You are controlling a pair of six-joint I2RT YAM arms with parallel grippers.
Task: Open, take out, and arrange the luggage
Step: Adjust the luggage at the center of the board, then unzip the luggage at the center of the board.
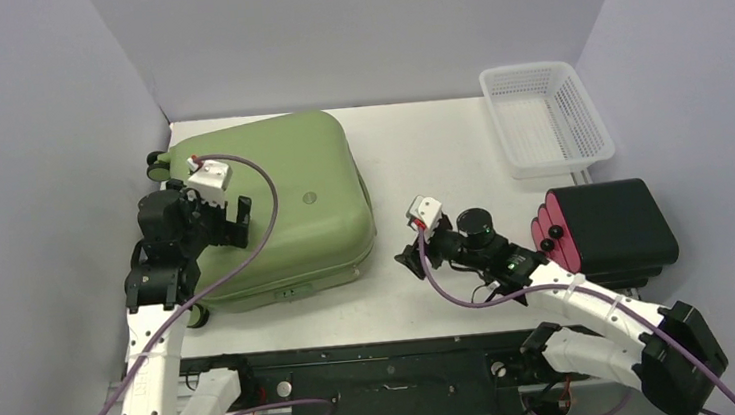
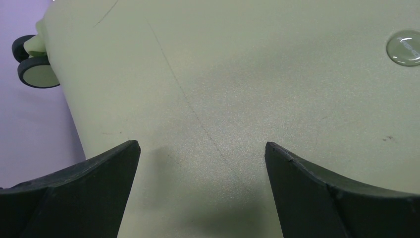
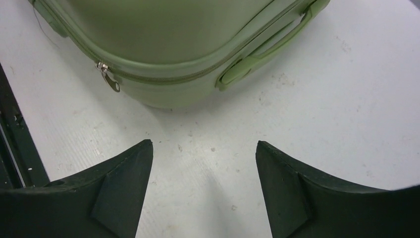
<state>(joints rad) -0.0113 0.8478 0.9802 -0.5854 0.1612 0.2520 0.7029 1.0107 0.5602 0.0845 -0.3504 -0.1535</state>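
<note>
The olive-green luggage (image 1: 293, 199) lies flat and zipped shut on the left half of the table, its black wheels (image 1: 156, 166) at the far left. My left gripper (image 1: 236, 222) is open and empty, close above the lid's left part; the lid (image 2: 237, 79) fills the left wrist view, with a wheel (image 2: 34, 72) at its left. My right gripper (image 1: 410, 259) is open and empty, low over the table just right of the luggage's near right corner. The right wrist view shows that corner (image 3: 168, 29), the zipper pull (image 3: 110, 79) and the side handle (image 3: 267, 47).
A white mesh basket (image 1: 546, 117) stands at the back right. A black case with a pink-red side (image 1: 611, 229) lies at the right, near my right arm. The black base rail (image 1: 378, 372) runs along the near edge. Walls close in on the left and right.
</note>
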